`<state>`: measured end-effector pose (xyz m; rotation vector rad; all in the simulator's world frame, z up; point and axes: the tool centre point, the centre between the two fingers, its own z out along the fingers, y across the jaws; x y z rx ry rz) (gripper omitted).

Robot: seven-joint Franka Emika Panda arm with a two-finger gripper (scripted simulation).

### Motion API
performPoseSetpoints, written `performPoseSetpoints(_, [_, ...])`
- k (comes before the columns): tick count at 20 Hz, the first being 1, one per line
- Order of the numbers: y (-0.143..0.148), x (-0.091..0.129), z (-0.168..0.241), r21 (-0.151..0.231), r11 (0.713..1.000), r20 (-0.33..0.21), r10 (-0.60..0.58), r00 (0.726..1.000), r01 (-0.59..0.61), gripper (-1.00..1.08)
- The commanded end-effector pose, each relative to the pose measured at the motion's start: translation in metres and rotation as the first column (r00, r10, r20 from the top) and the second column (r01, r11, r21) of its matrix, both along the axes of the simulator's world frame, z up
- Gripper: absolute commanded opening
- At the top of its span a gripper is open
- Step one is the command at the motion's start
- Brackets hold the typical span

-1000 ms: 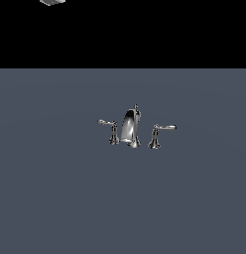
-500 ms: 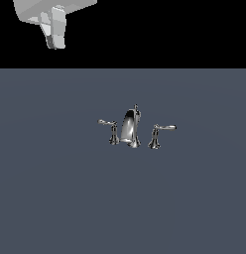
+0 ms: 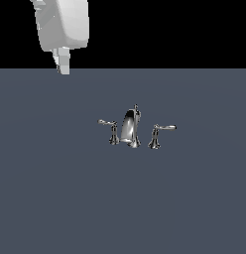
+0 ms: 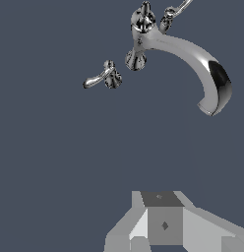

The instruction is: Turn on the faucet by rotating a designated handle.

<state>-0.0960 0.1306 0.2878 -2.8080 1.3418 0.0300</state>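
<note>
Arm: barely a sliver at the frame's upper edge at first, now a large white body well into the exterior view. Gripper hangs lower than before and has shifted toward the faucet, though still well apart from it, up on the exterior view's left.

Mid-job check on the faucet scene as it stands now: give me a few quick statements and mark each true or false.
1. The gripper is touching the handle. False: it hangs far off, toward the exterior view's upper left, clear of the whole faucet.
2. The arched spout stands between two lever handles. True.
3. The handle's lever points toward the exterior view's right. False: it points toward that view's left; the twin handle points right.
4. A thin rod rises from the top of the spout. True.
5. The gripper holds something. False: nothing is held.
</note>
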Motion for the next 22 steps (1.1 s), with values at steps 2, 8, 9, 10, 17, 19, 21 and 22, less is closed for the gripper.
performPoseSetpoints(2, [0.003,0.016,-0.015,-0.001,0.998,0.000,-0.070,0.998,0.070,-1.00])
performPoseSetpoints(8, [0.004,0.043,-0.040,-0.004,0.983,-0.001,-0.186,0.983,0.186,-1.00])
performPoseSetpoints(9, [0.004,0.047,-0.045,-0.005,0.979,-0.001,-0.205,0.979,0.205,-1.00])
performPoseSetpoints(10, [0.004,0.052,-0.049,-0.006,0.975,-0.001,-0.224,0.975,0.224,-1.00])
performPoseSetpoints(17, [0.000,0.084,-0.080,-0.012,0.932,-0.001,-0.362,0.932,0.362,-1.00])
performPoseSetpoints(19, [-0.003,0.094,-0.090,-0.015,0.915,-0.001,-0.403,0.915,0.403,-1.00])
performPoseSetpoints(21, [-0.006,0.105,-0.100,-0.017,0.895,0.000,-0.445,0.895,0.445,-1.00])
performPoseSetpoints(22, [-0.008,0.110,-0.106,-0.019,0.884,0.000,-0.467,0.884,0.467,-1.00])
